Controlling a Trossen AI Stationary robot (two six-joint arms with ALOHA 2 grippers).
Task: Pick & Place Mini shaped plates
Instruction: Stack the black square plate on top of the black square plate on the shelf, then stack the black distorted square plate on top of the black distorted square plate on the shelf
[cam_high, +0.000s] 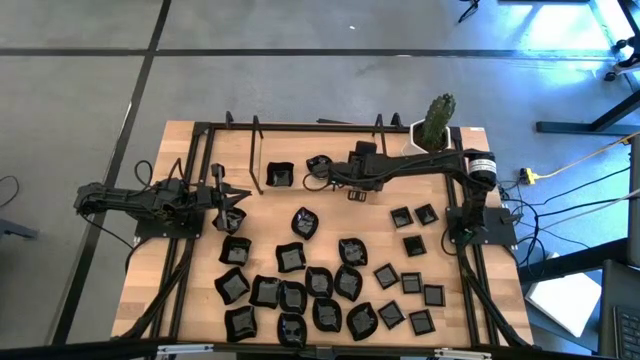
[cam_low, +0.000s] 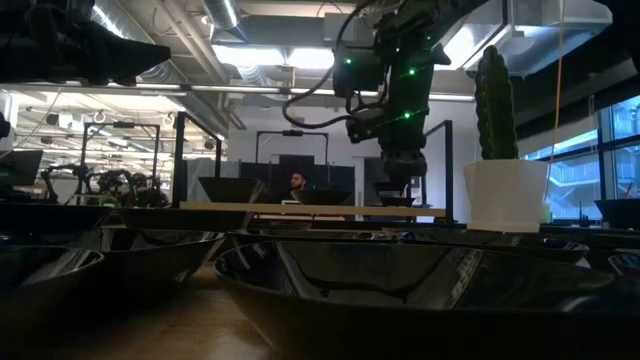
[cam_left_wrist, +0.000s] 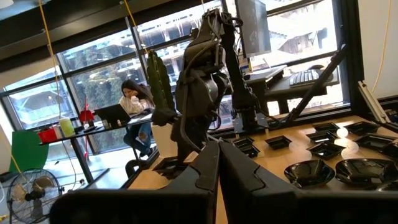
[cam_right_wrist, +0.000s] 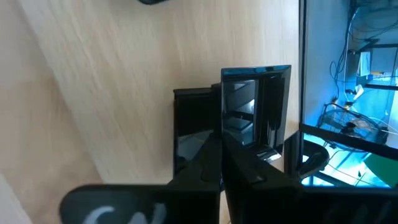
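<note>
Left gripper (cam_high: 236, 197) rests at the left side of the light wooden table (cam_high: 180, 150), fingers closed together, nothing held between them. Glossy black mini shaped plates (cam_high: 320, 283) lie scattered over the table's centre and front, small flat squares grouped toward the right. Right gripper (cam_high: 313, 163) reaches over the table's rear centre, fingers pressed shut on the rim of one squarish black plate (cam_right_wrist: 255, 109). White hexagonal pot with green cactus (cam_high: 436, 122) stands at the rear right.
</note>
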